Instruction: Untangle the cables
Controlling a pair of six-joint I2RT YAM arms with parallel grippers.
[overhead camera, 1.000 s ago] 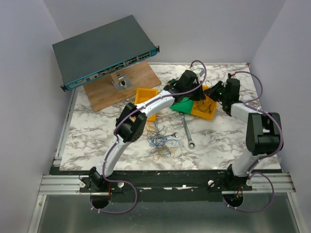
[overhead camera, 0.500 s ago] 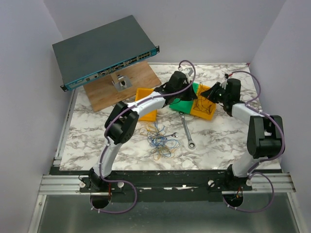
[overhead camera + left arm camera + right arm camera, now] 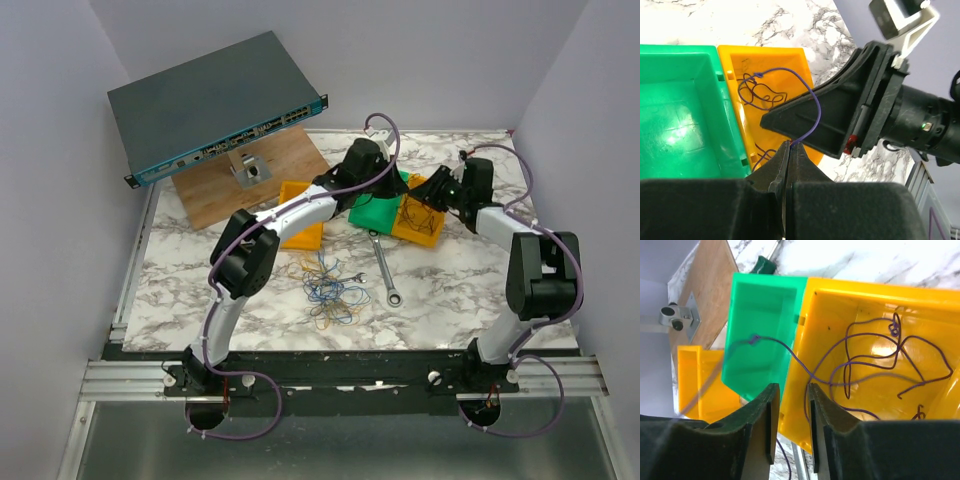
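Note:
A tangle of thin blue, yellow and orange cables (image 3: 326,286) lies on the marble table (image 3: 200,270) in front of the bins. A thin purple wire (image 3: 815,107) arcs up out of the orange bin (image 3: 790,70), and my left gripper (image 3: 790,145) is shut on its end. My right gripper (image 3: 792,387) hovers over the same orange bin (image 3: 880,405) with its jaws apart and nothing pinched. More of the purple wire (image 3: 875,365) loops inside the bin, and one strand stretches across the green bin (image 3: 760,335). The right gripper's fingers (image 3: 830,115) sit just beyond my left fingertips.
A silver wrench (image 3: 383,265) lies right of the tangle. A second orange bin (image 3: 300,200) stands left of the green bin (image 3: 375,212). A network switch (image 3: 215,105) leans on a wooden board (image 3: 230,195) at the back left.
My left arm has drawn back to the left, still pinching the purple wire. The right gripper's jaws have parted and no longer pinch anything.

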